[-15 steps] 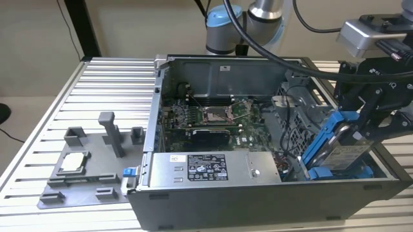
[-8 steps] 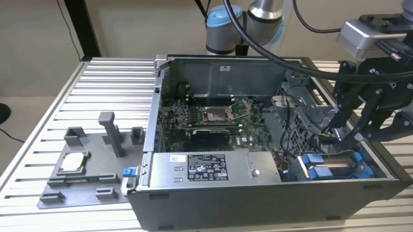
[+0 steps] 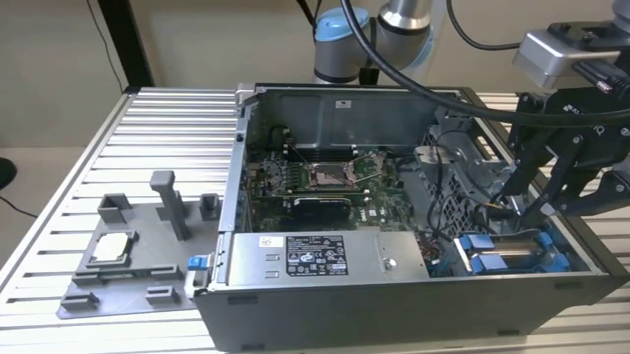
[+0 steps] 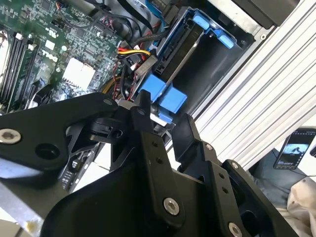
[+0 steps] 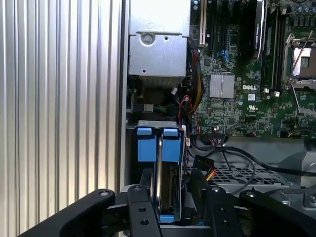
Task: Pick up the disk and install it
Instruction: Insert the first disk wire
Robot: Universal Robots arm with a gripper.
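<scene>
The disk (image 3: 512, 254) stands on edge in the drive bay at the near corner of the open computer case (image 3: 394, 302), on the exterior view's right. Blue carrier rails (image 5: 150, 145) frame its silver body (image 5: 168, 182), and the blue tabs (image 4: 163, 96) show in both wrist views. My gripper (image 3: 521, 210) hangs just above that bay, open. One black finger (image 5: 145, 192) is on each side of the disk's edge, with a visible gap on at least one side.
A long grey box with a black-and-white label (image 3: 315, 254) lies along the case's near side. The motherboard (image 3: 330, 173) and loose cables (image 5: 197, 94) sit beside the bay. On the slatted table, a grey fixture plate (image 3: 128, 295) holds a small silver chip (image 3: 111, 247).
</scene>
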